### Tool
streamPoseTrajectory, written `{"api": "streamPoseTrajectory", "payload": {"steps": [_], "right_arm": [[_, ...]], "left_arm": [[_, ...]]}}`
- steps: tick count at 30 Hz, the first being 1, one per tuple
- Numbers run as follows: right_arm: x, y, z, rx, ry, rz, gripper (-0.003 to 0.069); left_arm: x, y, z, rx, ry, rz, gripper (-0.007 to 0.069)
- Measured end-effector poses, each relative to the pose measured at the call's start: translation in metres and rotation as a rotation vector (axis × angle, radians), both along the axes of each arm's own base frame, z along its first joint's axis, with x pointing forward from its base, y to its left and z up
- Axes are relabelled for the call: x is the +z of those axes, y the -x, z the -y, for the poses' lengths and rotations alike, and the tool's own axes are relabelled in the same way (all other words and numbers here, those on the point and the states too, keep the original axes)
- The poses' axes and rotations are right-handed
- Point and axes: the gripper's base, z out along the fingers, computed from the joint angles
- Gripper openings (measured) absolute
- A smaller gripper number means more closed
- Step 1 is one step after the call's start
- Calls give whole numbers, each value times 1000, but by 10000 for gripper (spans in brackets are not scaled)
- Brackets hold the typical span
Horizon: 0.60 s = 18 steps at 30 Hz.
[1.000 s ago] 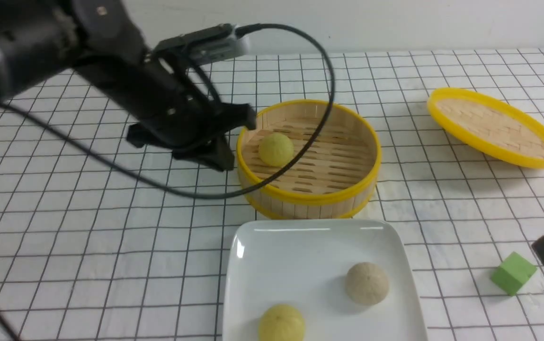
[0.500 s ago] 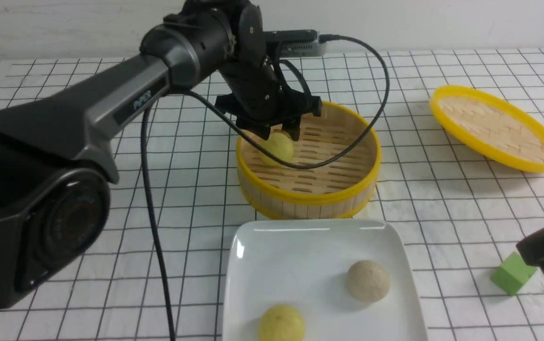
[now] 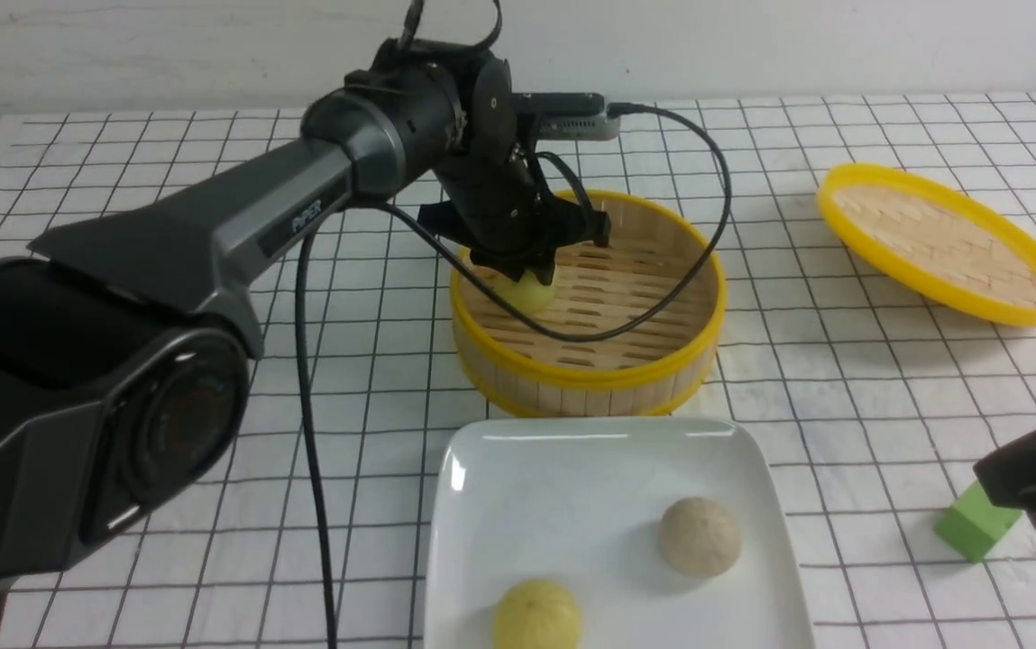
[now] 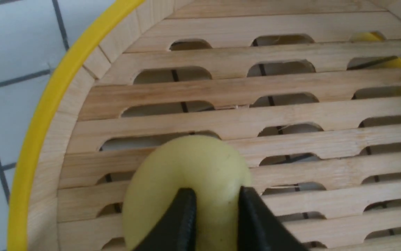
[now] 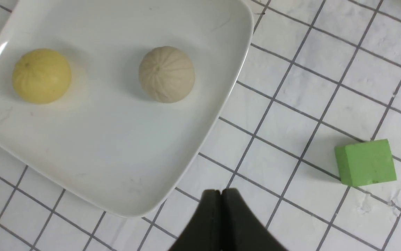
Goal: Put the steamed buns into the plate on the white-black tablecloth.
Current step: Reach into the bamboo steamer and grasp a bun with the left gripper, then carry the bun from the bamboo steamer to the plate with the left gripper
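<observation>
Left hand [image 3: 528,269], spread wide a moment ago, is now pinching the last yellow bun [image 3: 527,293] inside the bamboo steamer [image 3: 590,374], so a lift is likely next. Beige bun [image 3: 700,536] and second yellow bun [image 3: 536,615] are already sitting on the plate [image 3: 554,469]. Right hand [image 5: 221,191] is hanging closed, empty, near the green cube [image 5: 366,162].

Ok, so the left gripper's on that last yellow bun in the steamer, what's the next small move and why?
Probably lift straight up. The left gripper looks pinched on the yellow bun, which sits on the slats close to the steamer wall, so it should clear the rim before swinging toward the plate.
</observation>
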Motion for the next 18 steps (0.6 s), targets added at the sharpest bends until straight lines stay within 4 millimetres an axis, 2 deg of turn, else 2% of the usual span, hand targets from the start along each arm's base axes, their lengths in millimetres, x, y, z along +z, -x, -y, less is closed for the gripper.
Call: {"api": "streamPoseTrajectory", "payload": {"steps": [2,5,6,7,8,11,13,16,18], "right_arm": [[0,0,0,0,-2,-1,5],[0,0,0,0,-6,-2,6],[0,0,0,0,-6,-2,6],[0,0,0,0,-6,-2,7],[0,0,0,0,-6,-2,8],[0,0,0,6,-3,0,10],[0,0,0,10,-1,3,12],[0,0,0,12,0,3,15],[0,0,-1,12,-2,3,18]], "left_arm": [[6,2,-1,-1,2,3,46],[36,9,-5,-1,23,35,22],[56,15,-8,-2,37,59,21],[65,19,-10,-3,39,66,21],[84,27,-14,-5,44,79,21],[126,50,-27,-10,34,82,21],[145,67,-39,-11,-13,54,21],[165,85,-53,-3,-58,66,21],[170,95,-58,-3,-62,64,21]]}}
